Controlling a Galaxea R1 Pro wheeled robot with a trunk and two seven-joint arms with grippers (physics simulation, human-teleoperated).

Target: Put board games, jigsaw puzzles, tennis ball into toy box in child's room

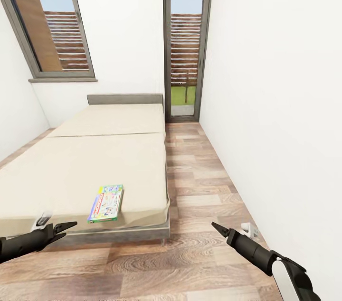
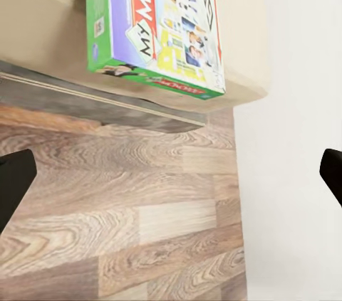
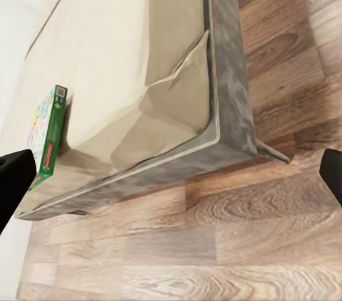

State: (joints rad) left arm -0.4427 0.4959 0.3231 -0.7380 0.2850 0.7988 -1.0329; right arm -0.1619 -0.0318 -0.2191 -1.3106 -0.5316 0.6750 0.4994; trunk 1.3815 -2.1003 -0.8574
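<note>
I count one board game (image 1: 106, 203) on the bed (image 1: 71, 173), just the one. It's a flat box with green edges, a colourful lid and red lettering; from the left wrist cam (image 2: 153, 23) I can read "MY MON" on it. It lies flat near the bed's near right corner, close to the foot edge. My left gripper (image 1: 64, 229) hangs just left of it and nearer to me, over the foot of the bed, fingers spread wide. My right gripper (image 1: 219, 229) is well off to the right over the wood floor (image 1: 199, 206), also wide apart going by its wrist cam, where the box (image 3: 50, 134) sits edge-on by the mattress corner.
</note>
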